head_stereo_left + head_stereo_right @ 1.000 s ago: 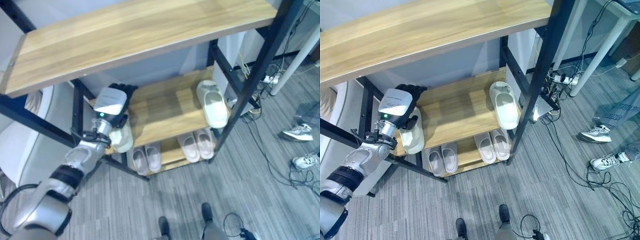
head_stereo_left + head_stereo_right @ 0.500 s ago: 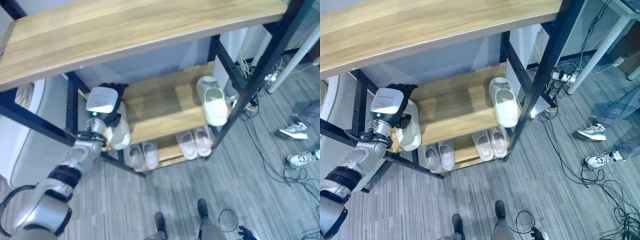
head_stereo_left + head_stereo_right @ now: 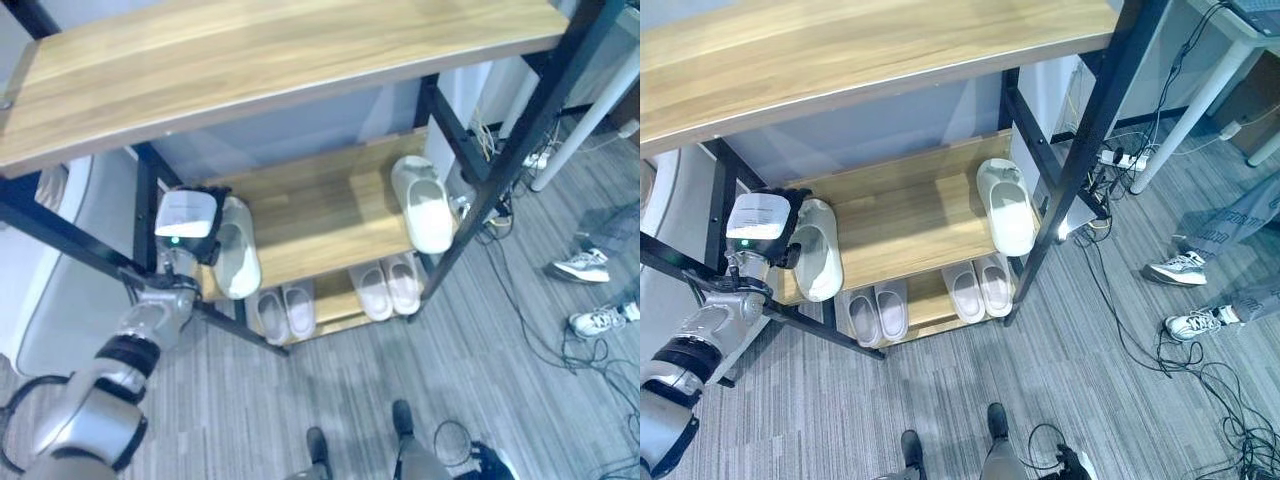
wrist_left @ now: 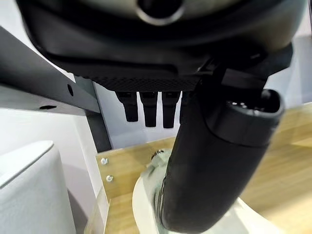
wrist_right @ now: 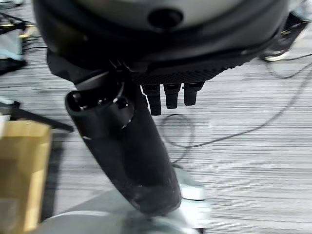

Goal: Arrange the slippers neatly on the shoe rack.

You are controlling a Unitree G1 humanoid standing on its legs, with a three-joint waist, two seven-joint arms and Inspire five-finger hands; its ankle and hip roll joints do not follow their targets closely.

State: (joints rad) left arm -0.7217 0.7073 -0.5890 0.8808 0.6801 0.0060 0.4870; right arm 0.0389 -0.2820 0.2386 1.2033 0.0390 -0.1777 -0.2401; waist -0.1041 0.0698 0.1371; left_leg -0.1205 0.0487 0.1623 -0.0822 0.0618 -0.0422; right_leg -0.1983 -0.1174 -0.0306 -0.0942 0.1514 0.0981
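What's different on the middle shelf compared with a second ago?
The left hand has drawn back leftward off the slipper at the shelf's left end, uncovering it; the slipper lies on the middle shelf with its end over the front edge. The right-end slipper and the two pairs below stayed put.

Looks like a lab or office test space: grey carpet tiles (image 3: 940,400), cables (image 3: 1200,380) trailing to a power strip (image 3: 1118,157) on the right, white desk legs (image 3: 1185,95), someone's sneakers (image 3: 1178,271) nearby.
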